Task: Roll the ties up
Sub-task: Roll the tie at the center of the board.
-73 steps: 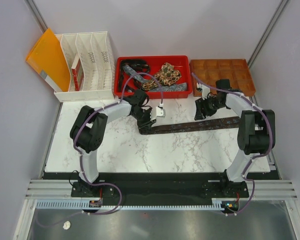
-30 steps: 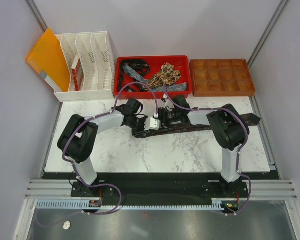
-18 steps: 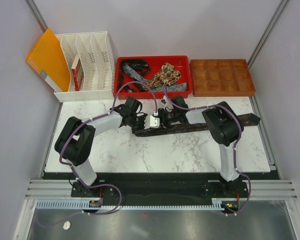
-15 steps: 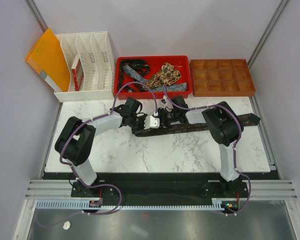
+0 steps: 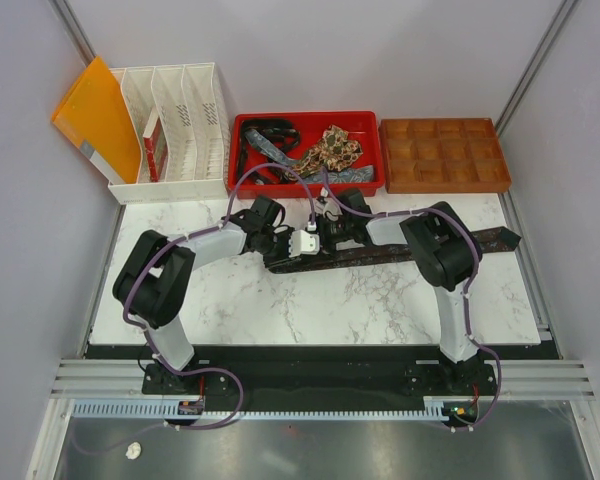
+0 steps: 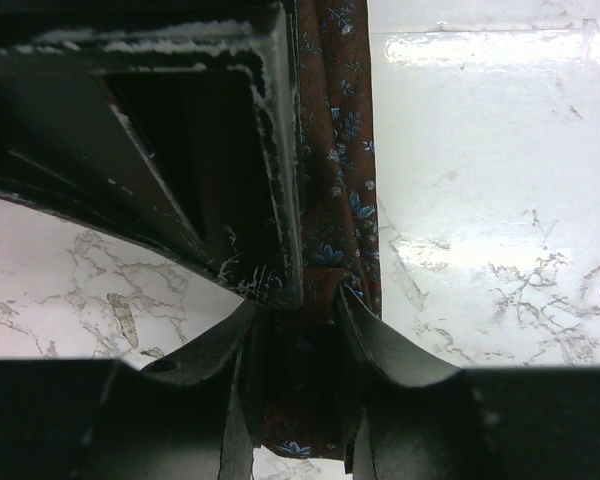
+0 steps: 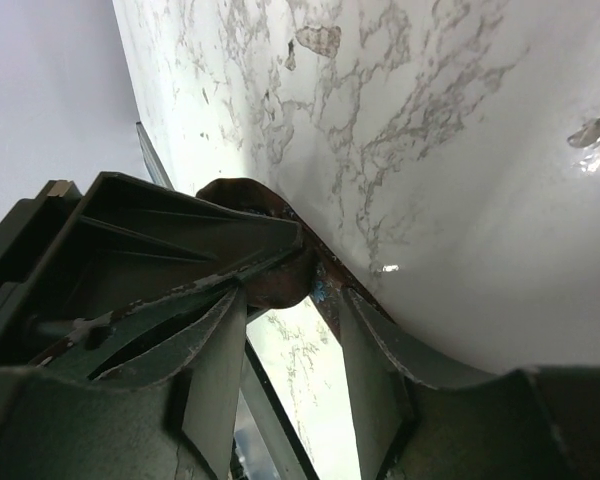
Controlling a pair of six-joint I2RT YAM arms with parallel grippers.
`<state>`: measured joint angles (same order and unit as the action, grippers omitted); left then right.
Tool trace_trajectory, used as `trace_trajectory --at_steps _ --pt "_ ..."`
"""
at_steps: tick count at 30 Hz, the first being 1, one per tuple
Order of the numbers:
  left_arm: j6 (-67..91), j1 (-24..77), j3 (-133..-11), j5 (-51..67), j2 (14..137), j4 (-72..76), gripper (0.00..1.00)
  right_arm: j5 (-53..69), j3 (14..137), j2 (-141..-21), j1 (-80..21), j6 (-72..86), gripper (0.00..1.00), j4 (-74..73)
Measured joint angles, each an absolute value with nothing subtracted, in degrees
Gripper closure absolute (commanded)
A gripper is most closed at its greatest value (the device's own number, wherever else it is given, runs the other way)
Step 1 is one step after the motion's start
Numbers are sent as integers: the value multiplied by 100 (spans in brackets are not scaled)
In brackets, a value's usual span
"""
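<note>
A white marble tabletop (image 5: 280, 310) fills the middle. Across it lies a long dark brown cloth tie with little blue flowers (image 5: 492, 238), flat, reaching the right side. Up top sits a red plastic tray (image 5: 305, 118) holding more ties (image 5: 332, 150). At the tie's left end the left gripper (image 6: 298, 370) pinches the cloth in its jaws. The right gripper (image 7: 292, 300) has its jaws around the curled tip; I cannot tell if they squeeze.

Left arm (image 5: 208, 243), right arm (image 5: 390, 228): pale grey tubular links, bulky rounded black joint housings. Purple cables (image 5: 280, 172) looped along both. Black bases (image 5: 170, 378) at near edge. White wrist block (image 5: 307, 243). Fingers (image 7: 375, 380) dark grey-green, angular, white-scuffed edges.
</note>
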<state>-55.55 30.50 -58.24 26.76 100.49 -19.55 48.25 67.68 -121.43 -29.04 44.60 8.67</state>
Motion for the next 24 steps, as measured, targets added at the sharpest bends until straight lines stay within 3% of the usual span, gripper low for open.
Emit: trace_trajectory --at_steps 13,15,19,24 --pt "-5282 3046 -5857 2648 10079 -1918 62 5006 6678 -12361 -2965 4847 57 1356" --pt "-5229 3046 -5854 2646 10079 -1896 61 5026 6558 -12372 -2974 5059 64 1643" --pt "-5159 3063 -5852 2644 10079 -1837 56 5024 6462 -12431 -3002 5293 100 1931" --pt "-5085 3072 -5852 2582 10079 -1782 43 4989 6469 -12470 -3015 5269 100 1839"
